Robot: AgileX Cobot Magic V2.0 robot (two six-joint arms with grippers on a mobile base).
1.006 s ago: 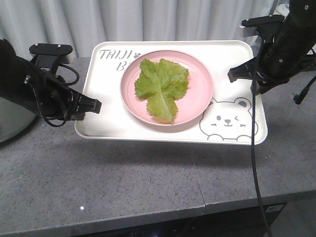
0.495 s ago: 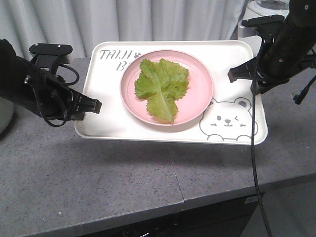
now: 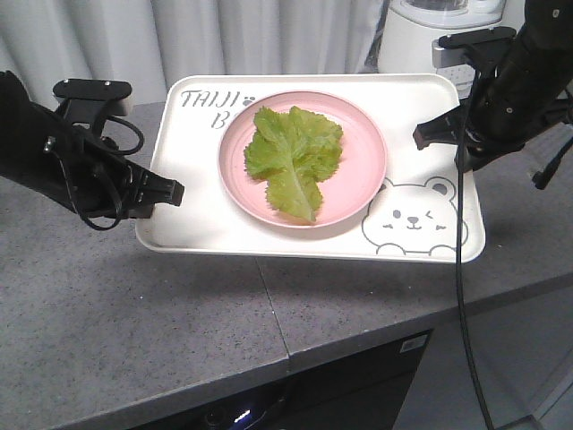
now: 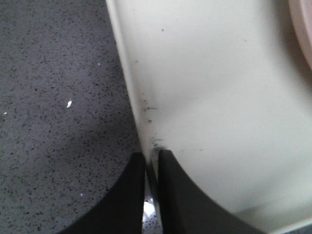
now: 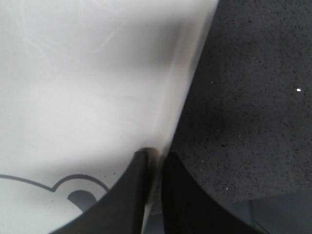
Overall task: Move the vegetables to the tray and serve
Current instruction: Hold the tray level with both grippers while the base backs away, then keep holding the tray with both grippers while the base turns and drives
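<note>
The vegetables, one crinkly green lettuce leaf (image 3: 291, 157), lie on a round pink plate (image 3: 367, 152) in the middle of the cream tray (image 3: 192, 224) with the bear drawing. The tray hangs level above the counter, casting a shadow under it. My left gripper (image 3: 170, 191) is shut on the tray's left rim; the left wrist view shows that gripper (image 4: 151, 157) pinching the rim of the tray (image 4: 219, 97). My right gripper (image 3: 425, 134) is shut on the right rim, and in the right wrist view this gripper (image 5: 156, 157) clamps the tray (image 5: 97, 87) beside the bear's ear.
A grey speckled counter (image 3: 134, 313) lies under the tray, its front edge running low across the view and falling away at the right. A white appliance (image 3: 421, 40) stands behind the tray's back right corner. Pale curtains hang behind.
The counter and its seam have slid left behind the held tray. The grey round object at far left has left the view and a white appliance has appeared at back right. Both grips are unchanged.
</note>
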